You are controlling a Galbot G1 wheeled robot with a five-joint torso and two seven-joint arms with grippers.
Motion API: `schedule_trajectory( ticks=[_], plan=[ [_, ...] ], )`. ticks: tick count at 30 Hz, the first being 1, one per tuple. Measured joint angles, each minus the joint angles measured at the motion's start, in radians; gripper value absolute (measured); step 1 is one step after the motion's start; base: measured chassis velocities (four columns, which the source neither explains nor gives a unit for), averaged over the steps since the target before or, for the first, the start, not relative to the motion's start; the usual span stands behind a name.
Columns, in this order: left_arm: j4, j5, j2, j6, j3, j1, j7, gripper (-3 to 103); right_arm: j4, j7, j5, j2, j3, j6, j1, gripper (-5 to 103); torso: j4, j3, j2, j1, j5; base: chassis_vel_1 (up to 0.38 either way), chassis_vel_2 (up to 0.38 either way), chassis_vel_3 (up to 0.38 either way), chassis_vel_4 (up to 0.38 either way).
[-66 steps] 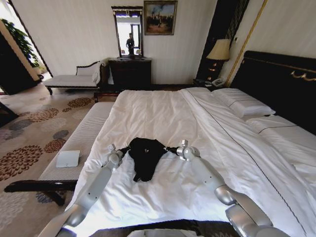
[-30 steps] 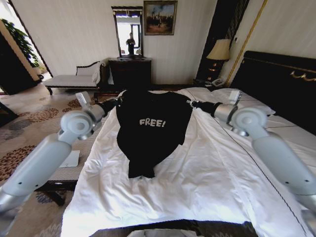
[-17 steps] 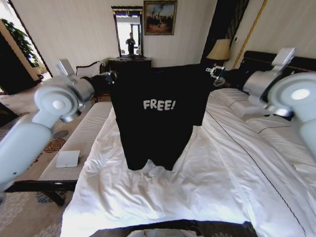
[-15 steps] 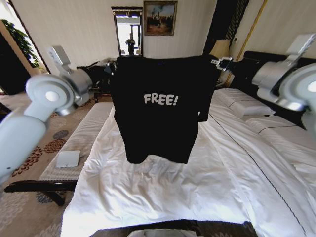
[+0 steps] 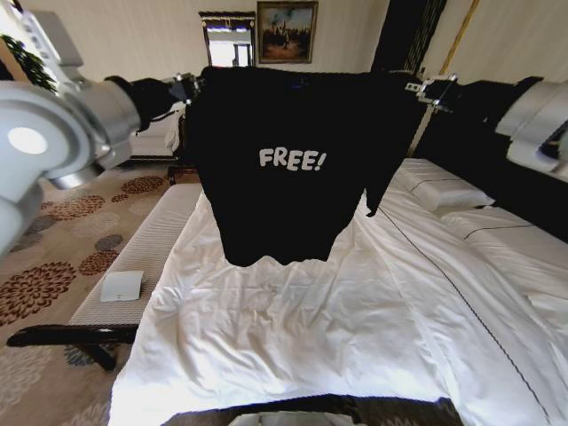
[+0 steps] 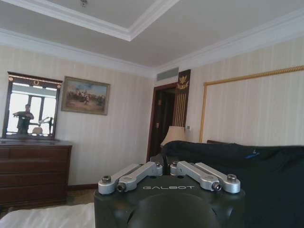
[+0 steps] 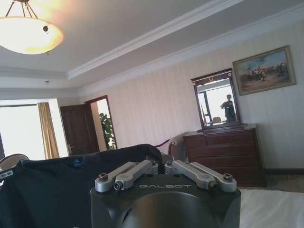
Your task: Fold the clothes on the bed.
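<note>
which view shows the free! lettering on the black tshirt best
The head view: the black short-sleeved T-shirt hangs spread above the white bed, lettering facing the camera, between the left gripper and right gripper. Both wrist views show just its dark upper edge, no lettering.

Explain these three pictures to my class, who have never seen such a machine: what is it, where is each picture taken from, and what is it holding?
This is a wheeled robot with two arms. One picture looks down from its head; the other two come from cameras on its wrists. The left gripper and the right gripper each pinch a shoulder of a black T-shirt lettered "FREE!", spread out in the air above the bed. A pale bench stands along the bed's side. Each wrist picture shows that gripper's body with the shirt's top edge beyond.
</note>
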Motion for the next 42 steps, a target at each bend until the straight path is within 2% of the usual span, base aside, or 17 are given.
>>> schedule_trajectory(
  ticks=[2,3,5,6,9,11,12,15,17,18,23,25,27,33,38,41,42],
  plan=[
    [-0.021,-0.002,0.026,-0.007,-0.029,0.037,0.002,2,0.020,0.004,0.012,-0.010,0.022,0.000,-0.017,1,0.0002,0.000,0.000,0.000,0.0001,0.000,0.000,0.000,0.000],
    [-0.074,-0.011,0.089,-0.026,-0.082,0.118,0.005,2,0.068,0.007,0.036,-0.038,0.100,0.002,-0.085,1,0.0001,0.000,0.000,0.000,0.0002,0.000,0.000,0.000,0.000],
    [-0.124,-0.019,0.142,-0.046,-0.122,0.174,0.015,2,0.113,0.010,0.063,-0.069,0.174,0.012,-0.171,1,-0.0005,0.000,0.000,0.000,-0.0001,0.000,0.000,0.000,0.000],
    [-0.124,-0.019,0.142,-0.046,-0.122,0.174,0.015,2,0.113,0.010,0.063,-0.069,0.174,0.012,-0.171,1,-0.0005,0.000,0.000,0.000,-0.0001,0.000,0.000,0.000,0.000],
    [-0.199,-0.065,0.221,-0.069,-0.179,0.217,0.023,2,0.199,0.032,0.105,-0.102,0.252,0.025,-0.280,1,-0.0007,0.000,0.000,0.000,0.0006,0.000,0.000,0.000,0.000],
    [-0.234,-0.130,0.280,-0.071,-0.216,0.219,0.032,2,0.255,0.067,0.150,-0.110,0.286,0.030,-0.304,1,-0.0006,0.000,0.000,0.000,0.0005,0.000,0.000,0.000,0.000],
    [-0.234,-0.130,0.280,-0.071,-0.216,0.219,0.032,2,0.255,0.067,0.150,-0.110,0.286,0.030,-0.304,1,-0.0006,0.000,0.000,0.000,0.0005,0.000,0.000,0.000,0.000],
    [-0.258,-0.181,0.373,-0.083,-0.225,0.216,0.056,2,0.302,0.100,0.208,-0.129,0.356,0.026,-0.343,1,-0.0001,0.000,0.000,0.000,0.0003,0.000,0.000,0.000,0.000],
    [-0.268,-0.235,0.449,-0.098,-0.221,0.192,0.063,2,0.338,0.138,0.276,-0.150,0.500,0.013,-0.427,1,0.0001,0.000,0.000,0.000,0.0008,0.000,0.000,0.000,0.000],
    [-0.268,-0.235,0.449,-0.098,-0.221,0.192,0.063,2,0.338,0.138,0.276,-0.150,0.500,0.013,-0.427,1,0.0001,0.000,0.000,0.000,0.0008,0.000,0.000,0.000,0.000],
    [-0.290,-0.351,0.494,-0.061,-0.205,0.091,0.023,2,0.414,0.233,0.467,-0.176,0.777,-0.024,-0.578,1,-0.0007,0.000,0.000,0.000,0.0003,0.000,0.000,0.000,0.000],
    [-0.299,-0.358,0.511,-0.054,-0.198,0.083,0.019,2,0.423,0.247,0.482,-0.177,0.809,-0.032,-0.601,1,-0.0007,0.000,0.000,0.000,0.0001,0.000,0.000,0.000,0.000],
    [-0.324,-0.377,0.540,-0.035,-0.183,0.066,-0.002,2,0.453,0.312,0.540,-0.167,0.863,-0.057,-0.654,1,0.0001,0.000,0.000,0.000,0.0005,0.000,0.000,0.000,0.000],
    [-0.370,-0.440,0.539,-0.007,-0.168,0.085,-0.073,2,0.464,0.409,0.577,-0.106,0.851,-0.094,-0.693,1,-0.0004,0.000,0.000,0.000,0.0006,0.000,0.000,0.000,0.000],
    [-0.373,-0.394,0.510,-0.015,-0.171,0.171,-0.099,2,0.463,0.424,0.511,-0.064,0.765,-0.101,-0.696,1,-0.0002,0.000,0.000,0.000,0.0006,0.000,0.000,0.000,0.000],
    [-0.373,-0.303,0.414,-0.006,-0.202,0.290,-0.143,2,0.455,0.424,0.407,-0.011,0.656,-0.105,-0.704,1,-0.0004,0.000,0.000,0.000,0.0007,0.000,0.000,0.000,0.000],
    [-0.372,-0.254,0.354,0.005,-0.234,0.374,-0.171,2,0.438,0.415,0.351,0.019,0.615,-0.106,-0.717,1,-0.0005,0.000,0.000,0.000,0.0005,0.000,0.000,0.000,0.000]
  ],
)
